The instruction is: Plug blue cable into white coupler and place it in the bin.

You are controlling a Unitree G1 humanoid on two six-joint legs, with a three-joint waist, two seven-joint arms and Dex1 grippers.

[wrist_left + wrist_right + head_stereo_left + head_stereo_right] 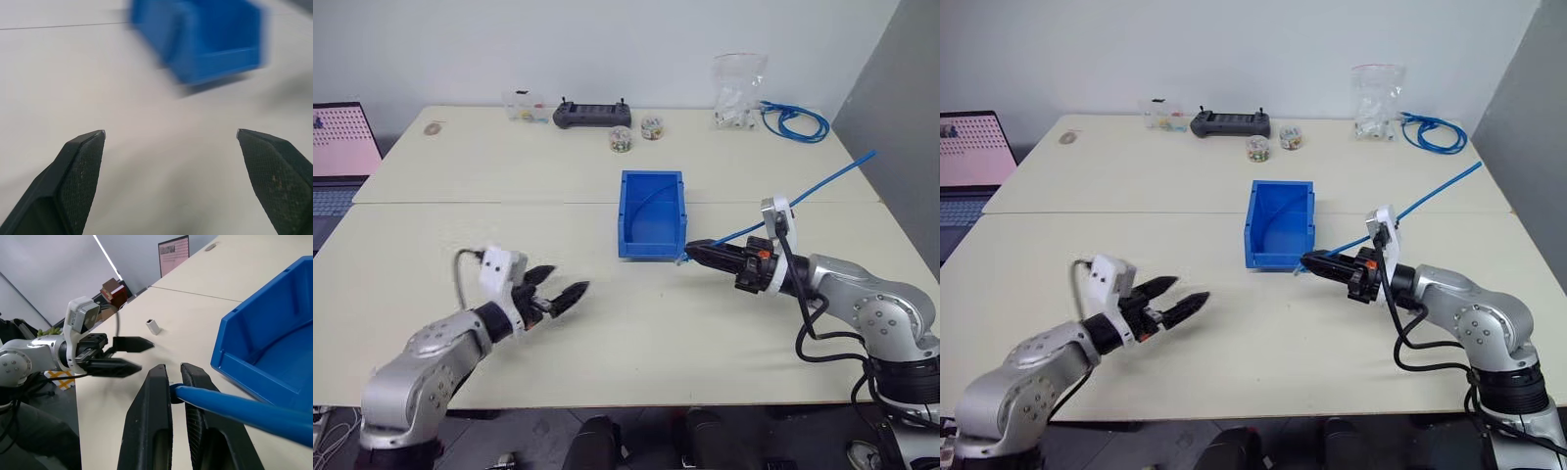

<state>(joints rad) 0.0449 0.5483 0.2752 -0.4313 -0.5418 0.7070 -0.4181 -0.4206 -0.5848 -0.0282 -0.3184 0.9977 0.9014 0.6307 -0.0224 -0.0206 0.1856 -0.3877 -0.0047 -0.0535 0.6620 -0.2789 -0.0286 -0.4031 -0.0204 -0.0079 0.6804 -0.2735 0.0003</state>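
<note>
Finding: the blue cable is not yet plugged in. The right gripper is clamped on it close to one end, just beside the front right corner of the bin. The rest of the cable trails up and away past the table edge. The left gripper stands wide and empty, low over the table, well apart from the bin.

The white coupler stands loose on the table beyond the left gripper.

Recommendation: the left gripper should take the coupler by its sides, leaving the socket face clear and turned toward the plug. The right should keep its grip short so the end does not droop.

Condition: the cable is thin, bright blue and gently bowed. The coupler is a tiny white block, apparently undamaged.
</note>
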